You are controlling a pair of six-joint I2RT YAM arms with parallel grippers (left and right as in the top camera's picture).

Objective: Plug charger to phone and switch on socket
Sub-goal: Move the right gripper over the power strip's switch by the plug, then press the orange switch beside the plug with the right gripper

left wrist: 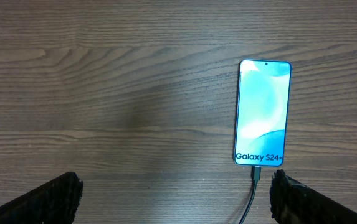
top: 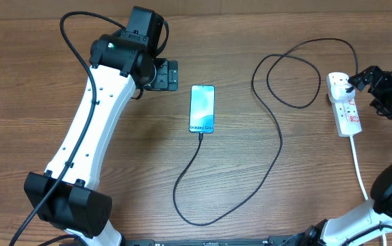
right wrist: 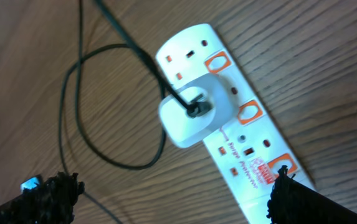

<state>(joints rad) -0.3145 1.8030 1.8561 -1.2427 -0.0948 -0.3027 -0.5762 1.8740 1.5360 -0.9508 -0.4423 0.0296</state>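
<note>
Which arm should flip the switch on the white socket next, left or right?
Right. The right gripper hovers open beside the socket. The left gripper is far off near the phone, which already has the charger plugged in.

A robotics lab setup: white robot arms (top: 89,133) at a wooden table (top: 31,102).

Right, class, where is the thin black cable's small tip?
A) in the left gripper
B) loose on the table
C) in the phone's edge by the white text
C: the charger tip sits in the phone at the edge by the text; the left gripper stands open, holding nothing.
</note>
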